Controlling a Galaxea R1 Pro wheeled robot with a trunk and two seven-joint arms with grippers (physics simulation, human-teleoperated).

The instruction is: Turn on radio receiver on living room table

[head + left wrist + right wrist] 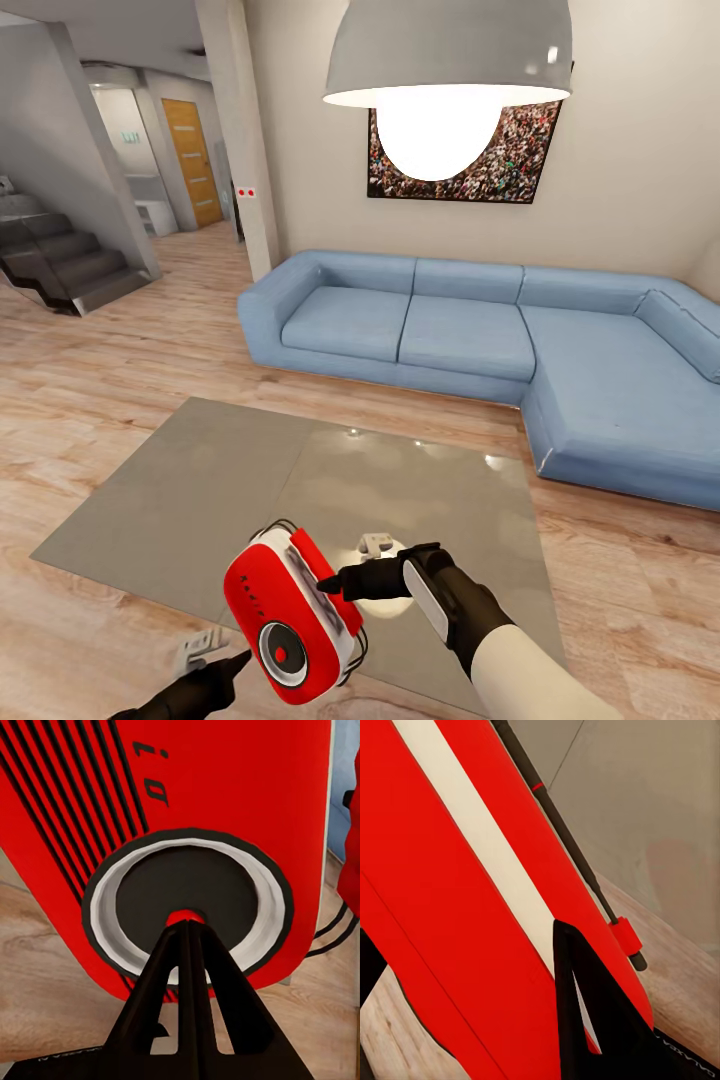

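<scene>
Over the surface's (200, 480) near edge, right gripper (335, 583) jaws pinch the tilted radio (292, 620); left gripper (240, 660) jaws, pressed together, point at its dial.

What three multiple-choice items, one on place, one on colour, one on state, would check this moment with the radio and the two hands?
1. Where is the radio receiver?
A. On the sofa
B. Held above the near edge of the table
C. On the stairs

2. What colour is the small centre of the round dial?
A. Red
B. Blue
C. Green

3. How does the left hand stand?
A. Wide open, far from the radio
B. Clamped on the handle
C. Fingers together, tips near the dial

Answers:
1 B: the head view shows the radio tilted in the right hand over the table, with the blue sofa far behind.
2 A: a red spot sits in the dial in the left wrist view.
3 C: the left hand has its fingers pressed together, pointing at the dial's centre.
</scene>
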